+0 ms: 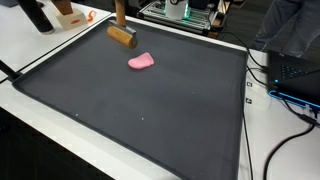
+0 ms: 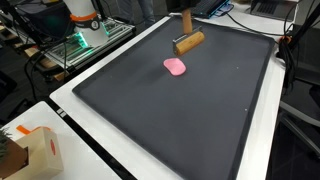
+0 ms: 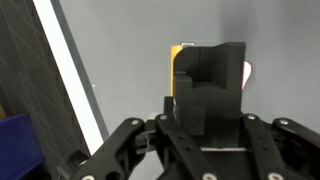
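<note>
Your gripper (image 3: 207, 75), fingers part open, holds the wooden mallet (image 1: 122, 36) near the mat's (image 1: 150, 130) far edge, handle upright, with the pink piece (image 1: 141, 62) just beside its head, toward mid-mat.

Matt dark mat (image 1: 140, 110), smooth wooden mallet (image 1: 122, 36), smooth pink lump (image 1: 142, 62)
</note>
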Robot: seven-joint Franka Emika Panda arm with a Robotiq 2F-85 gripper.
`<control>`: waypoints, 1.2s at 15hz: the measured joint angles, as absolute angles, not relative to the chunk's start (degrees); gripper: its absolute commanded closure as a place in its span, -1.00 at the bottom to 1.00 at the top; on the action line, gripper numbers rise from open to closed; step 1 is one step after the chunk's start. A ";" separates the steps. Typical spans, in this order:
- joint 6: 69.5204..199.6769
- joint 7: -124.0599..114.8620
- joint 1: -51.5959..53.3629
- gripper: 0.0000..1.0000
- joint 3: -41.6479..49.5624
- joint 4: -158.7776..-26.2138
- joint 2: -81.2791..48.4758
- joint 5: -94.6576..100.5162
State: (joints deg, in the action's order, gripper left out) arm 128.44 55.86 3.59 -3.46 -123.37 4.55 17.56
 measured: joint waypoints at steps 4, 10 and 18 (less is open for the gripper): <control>125.61 57.73 2.07 0.53 -0.60 -121.01 3.27 9.38; 115.16 62.89 -3.05 0.53 4.77 -114.00 -1.90 -5.51; 102.10 64.59 -12.50 0.53 7.83 -105.27 -13.63 -21.52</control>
